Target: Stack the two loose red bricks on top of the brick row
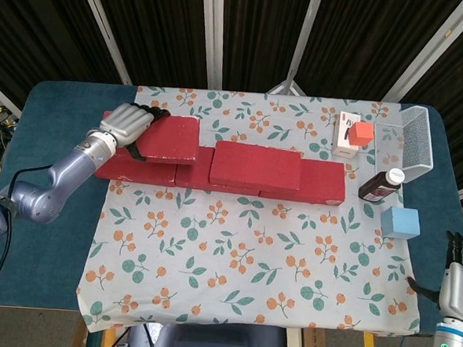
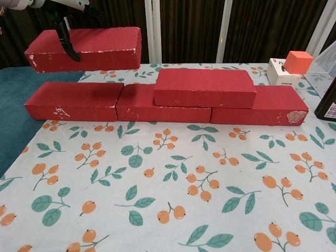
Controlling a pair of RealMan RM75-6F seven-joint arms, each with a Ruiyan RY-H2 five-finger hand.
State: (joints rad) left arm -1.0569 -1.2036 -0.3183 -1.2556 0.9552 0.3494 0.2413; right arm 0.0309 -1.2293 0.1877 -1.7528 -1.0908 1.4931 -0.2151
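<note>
Fingers of left hand clamped over loose red brick, held in the air above left end of brick row, clear of second brick already stacked mid-row. Right hand low at table's near right corner, holding nothing, fingers pointing forward and slightly apart.

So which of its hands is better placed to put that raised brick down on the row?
Left. The left hand already holds the loose brick in the air above the left end of the brick row. The right hand holds nothing, off at the table's near right corner.
</note>
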